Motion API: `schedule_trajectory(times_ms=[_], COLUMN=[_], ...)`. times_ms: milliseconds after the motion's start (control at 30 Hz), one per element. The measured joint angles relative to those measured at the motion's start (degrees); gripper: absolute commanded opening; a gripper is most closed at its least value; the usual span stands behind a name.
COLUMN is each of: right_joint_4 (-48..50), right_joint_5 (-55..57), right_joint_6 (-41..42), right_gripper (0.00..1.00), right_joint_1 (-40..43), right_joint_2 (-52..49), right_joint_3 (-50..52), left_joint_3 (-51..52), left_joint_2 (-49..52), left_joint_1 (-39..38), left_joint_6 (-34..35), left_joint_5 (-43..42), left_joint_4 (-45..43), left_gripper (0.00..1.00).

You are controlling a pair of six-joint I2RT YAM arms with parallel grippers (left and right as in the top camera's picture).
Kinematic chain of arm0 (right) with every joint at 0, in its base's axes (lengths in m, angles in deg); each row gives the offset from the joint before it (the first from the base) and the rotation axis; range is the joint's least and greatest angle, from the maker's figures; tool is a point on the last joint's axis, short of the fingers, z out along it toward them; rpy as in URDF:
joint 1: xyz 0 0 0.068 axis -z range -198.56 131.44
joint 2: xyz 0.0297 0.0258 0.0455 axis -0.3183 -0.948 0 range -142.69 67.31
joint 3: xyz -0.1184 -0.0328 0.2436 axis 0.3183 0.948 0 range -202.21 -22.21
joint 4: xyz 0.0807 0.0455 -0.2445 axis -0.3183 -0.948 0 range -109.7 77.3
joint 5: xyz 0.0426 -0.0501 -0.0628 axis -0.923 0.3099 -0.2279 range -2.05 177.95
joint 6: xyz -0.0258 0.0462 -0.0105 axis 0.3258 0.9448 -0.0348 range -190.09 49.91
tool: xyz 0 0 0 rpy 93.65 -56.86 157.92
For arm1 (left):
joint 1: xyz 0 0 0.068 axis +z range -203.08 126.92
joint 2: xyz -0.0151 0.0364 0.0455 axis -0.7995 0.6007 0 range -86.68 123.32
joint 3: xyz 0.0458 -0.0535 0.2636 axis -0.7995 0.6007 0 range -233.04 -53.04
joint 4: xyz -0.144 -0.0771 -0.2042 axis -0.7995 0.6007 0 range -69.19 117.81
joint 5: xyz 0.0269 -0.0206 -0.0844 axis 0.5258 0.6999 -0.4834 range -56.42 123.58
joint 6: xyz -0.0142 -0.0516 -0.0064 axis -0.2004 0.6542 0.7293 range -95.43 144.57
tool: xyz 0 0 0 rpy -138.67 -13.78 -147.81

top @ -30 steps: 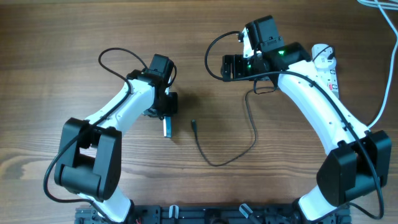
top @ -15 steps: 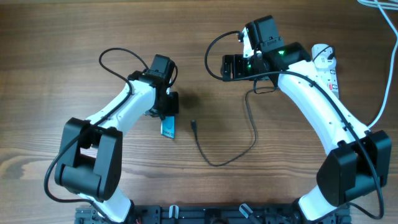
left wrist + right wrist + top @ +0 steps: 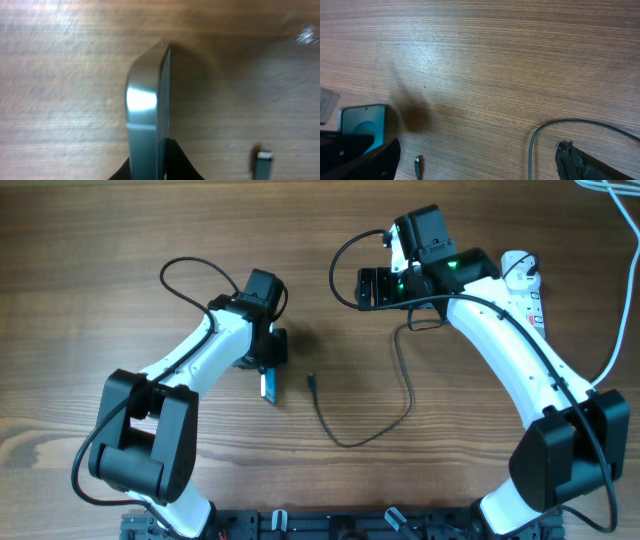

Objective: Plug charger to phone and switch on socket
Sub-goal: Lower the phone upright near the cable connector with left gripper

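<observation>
Tilted screen-up half a second ago, the one phone [image 3: 268,385] stands on edge again, pinched in the left claw [image 3: 267,372], just left of the one charger's [image 3: 349,444] connector. Right claw [image 3: 363,288] gapes, holding nothing. One socket [image 3: 525,280] lies far right. Two arms, one wood-grain table [image 3: 100,260]; the room is out of frame.

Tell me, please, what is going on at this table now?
The left pincer grips the phone and holds it turned on its edge. The charger lies loose on the table, its connector just beside the phone, not plugged in. The right pincer is open and empty, hovering farther back. The socket sits at the far right, partly hidden by the right arm.
</observation>
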Motion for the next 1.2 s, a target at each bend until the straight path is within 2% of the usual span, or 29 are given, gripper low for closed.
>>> schedule_trajectory(times_ms=[200,533,633,767,1200], right_joint_4=[0.0,0.0,0.0,0.0,0.0], right_joint_5=[0.2,0.2,0.2,0.2,0.2], right_joint_6=[0.0,0.0,0.0,0.0,0.0], right_gripper=[1.0,1.0,1.0,1.0,1.0], right_joint_1=[0.0,0.0,0.0,0.0,0.0], right_joint_2=[0.0,0.0,0.0,0.0,0.0], right_joint_3=[0.0,0.0,0.0,0.0,0.0], left_joint_3=[-0.2,-0.2,-0.2,-0.2,-0.3], left_joint_2=[0.0,0.0,0.0,0.0,0.0], left_joint_1=[0.0,-1.4,-2.1,-2.5,-2.4], left_joint_6=[0.4,2.3,2.6,3.7,4.2], left_joint_5=[3.7,4.8,5.2,7.2,7.9], left_joint_4=[4.3,4.2,4.0,4.1,4.0], left_gripper=[0.16,0.17,0.14,0.04,0.04])
